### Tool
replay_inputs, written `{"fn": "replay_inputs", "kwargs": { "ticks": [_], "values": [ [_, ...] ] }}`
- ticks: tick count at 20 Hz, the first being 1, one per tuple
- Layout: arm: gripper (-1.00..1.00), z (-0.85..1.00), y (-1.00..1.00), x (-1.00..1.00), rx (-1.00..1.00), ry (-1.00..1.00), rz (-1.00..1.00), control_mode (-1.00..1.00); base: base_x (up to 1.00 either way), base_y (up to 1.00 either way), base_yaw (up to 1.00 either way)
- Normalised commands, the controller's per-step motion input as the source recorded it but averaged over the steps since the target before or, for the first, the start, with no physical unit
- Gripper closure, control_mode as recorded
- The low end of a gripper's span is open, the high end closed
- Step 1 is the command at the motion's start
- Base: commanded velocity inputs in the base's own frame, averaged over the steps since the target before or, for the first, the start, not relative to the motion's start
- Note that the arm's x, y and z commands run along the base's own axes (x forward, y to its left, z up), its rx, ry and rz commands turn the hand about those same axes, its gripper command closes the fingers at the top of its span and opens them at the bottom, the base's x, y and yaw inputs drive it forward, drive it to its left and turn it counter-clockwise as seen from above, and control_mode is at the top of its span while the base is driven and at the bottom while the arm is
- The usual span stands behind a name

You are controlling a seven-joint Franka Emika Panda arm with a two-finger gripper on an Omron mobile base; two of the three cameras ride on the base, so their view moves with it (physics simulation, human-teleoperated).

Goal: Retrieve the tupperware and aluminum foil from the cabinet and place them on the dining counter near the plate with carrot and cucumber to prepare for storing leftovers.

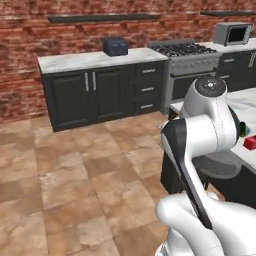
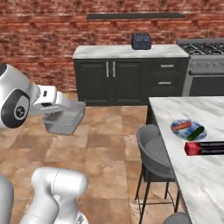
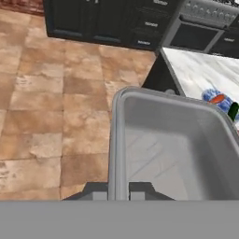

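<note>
1. Carrying the tray (image 2: 64, 120) at the left of the right base view, the gripper (image 2: 56, 106) pinches its rim, and the tray hangs in the air over the tiled floor (image 2: 105, 144), well apart from the island.
2. In the hand view, the tray (image 3: 172, 149) takes up the centre and right, its left wall clamped between the jaws at the bottom edge.
3. The tray looks light, thin and fairly stiff; held by one rim it may tilt or slip, so a grip at mid-wall suits it, as here.
4. Moving right, a grey chair (image 2: 153, 153) stands just beside the island (image 2: 192, 175), which fills the lower right of the right base view.
5. On the marble sits the plate (image 2: 186, 129), with the carrot (image 2: 181, 126) on it and the cucumber (image 2: 195, 133) at its right edge.
6. The foil box (image 2: 205, 148) lies just below the plate, at the right edge of the frame; that half of the task looks done.
7. I judge the tray is in transit; bare marble near the plate is the likely spot.
</note>
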Motion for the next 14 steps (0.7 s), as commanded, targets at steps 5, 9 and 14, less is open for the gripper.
{"fn": "replay_inputs", "kwargs": {
  "ticks": [5,9,14],
  "values": [
    [1.0,0.0,0.0,0.0,0.0,0.0,0.0,1.0,0.88,0.2,-0.54],
    [1.0,0.0,0.0,0.0,0.0,0.0,0.0,1.0,0.81,0.18,-0.57],
    [1.0,0.0,0.0,0.0,0.0,0.0,0.0,1.0,0.74,0.18,-0.6]
  ]
}}
